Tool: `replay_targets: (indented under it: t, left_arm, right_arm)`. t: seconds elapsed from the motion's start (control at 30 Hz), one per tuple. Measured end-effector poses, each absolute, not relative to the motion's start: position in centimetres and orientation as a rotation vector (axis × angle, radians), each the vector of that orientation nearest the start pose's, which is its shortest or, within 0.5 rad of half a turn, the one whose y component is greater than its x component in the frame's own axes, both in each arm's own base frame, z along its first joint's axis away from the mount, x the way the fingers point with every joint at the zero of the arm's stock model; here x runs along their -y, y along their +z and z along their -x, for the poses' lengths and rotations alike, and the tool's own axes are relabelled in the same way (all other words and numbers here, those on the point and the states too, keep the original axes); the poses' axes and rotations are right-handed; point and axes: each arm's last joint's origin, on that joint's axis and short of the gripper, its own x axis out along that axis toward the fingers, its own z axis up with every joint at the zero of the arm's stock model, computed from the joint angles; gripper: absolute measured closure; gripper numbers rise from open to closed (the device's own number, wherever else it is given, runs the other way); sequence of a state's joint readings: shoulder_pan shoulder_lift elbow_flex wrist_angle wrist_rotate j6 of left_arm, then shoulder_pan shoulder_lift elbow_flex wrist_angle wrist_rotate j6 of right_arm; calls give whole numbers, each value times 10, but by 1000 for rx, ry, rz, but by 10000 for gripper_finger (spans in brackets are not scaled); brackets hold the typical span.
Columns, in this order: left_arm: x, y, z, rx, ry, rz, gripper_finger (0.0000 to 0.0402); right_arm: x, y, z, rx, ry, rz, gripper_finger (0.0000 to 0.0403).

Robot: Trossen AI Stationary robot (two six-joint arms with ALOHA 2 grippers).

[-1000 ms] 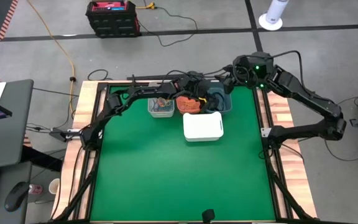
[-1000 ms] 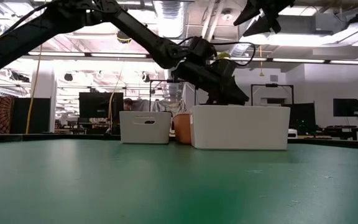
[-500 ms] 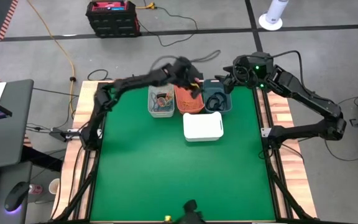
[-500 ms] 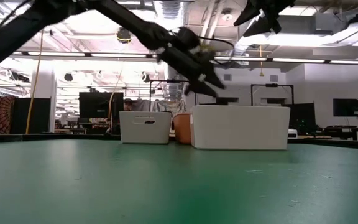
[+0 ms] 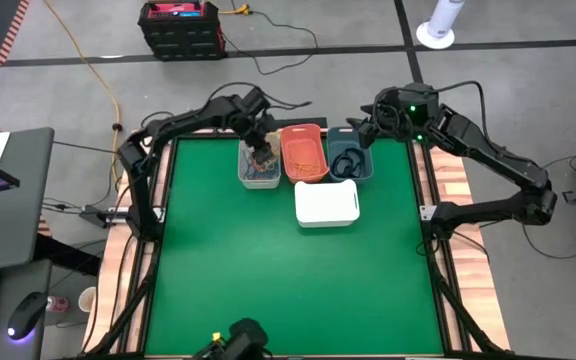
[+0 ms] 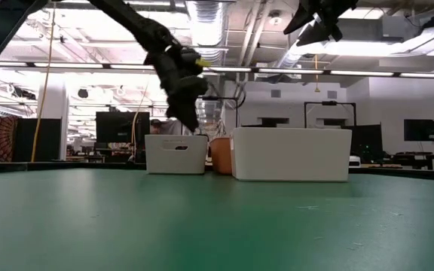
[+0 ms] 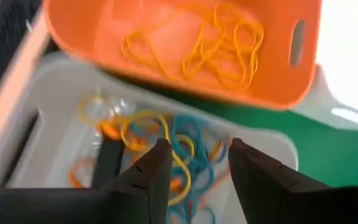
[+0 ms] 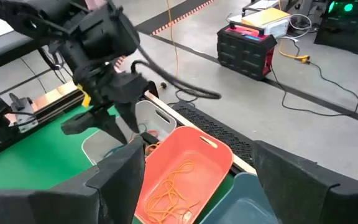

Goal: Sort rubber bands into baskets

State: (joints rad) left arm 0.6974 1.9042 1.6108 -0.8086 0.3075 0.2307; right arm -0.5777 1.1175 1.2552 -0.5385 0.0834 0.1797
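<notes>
Four baskets stand at the table's far side: light grey (image 5: 259,172), coral-orange (image 5: 305,152), dark slate-blue (image 5: 349,160) and, nearer, white (image 5: 326,202). Mixed yellow, teal and orange rubber bands (image 7: 166,146) lie in the grey basket (image 7: 55,124). Yellow-orange ones (image 7: 210,46) lie in the orange basket (image 7: 166,74), and dark ones (image 5: 346,164) in the slate-blue one. My left gripper (image 7: 194,165) is open and empty just above the grey basket; it also shows in the high view (image 5: 261,150) and the low view (image 6: 183,113). My right gripper (image 8: 197,180) is open and empty, high over the far right (image 5: 365,126).
The near half of the green mat (image 5: 288,290) is bare. A dark object (image 5: 236,340) sits at the near edge. Wooden rails (image 5: 453,190) border the table. A black crate (image 5: 180,27) and cables lie on the floor beyond the far edge.
My left gripper has swung from over the orange and slate-blue baskets toward the table's left edge and now hangs over the grey basket. My right gripper has kept still.
</notes>
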Motion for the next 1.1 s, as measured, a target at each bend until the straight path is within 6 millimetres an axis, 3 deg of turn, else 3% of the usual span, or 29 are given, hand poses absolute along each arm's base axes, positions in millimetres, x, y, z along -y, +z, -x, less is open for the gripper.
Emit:
replay_targets:
  t: [0.37,0.77,1.1]
  left_arm:
    - [-255,211,-299,-1027,245,280,258]
    - [-259,205,-295,-1063,224,89,258]
    - [-256,194,-291,-1085,225,99,278]
  right_arm:
    - [126,396,-190,-327,-696,-299,83]
    - [118,396,-195,-326,-687,-295,83]
    - [116,397,-196,-313,-692,-301,83]
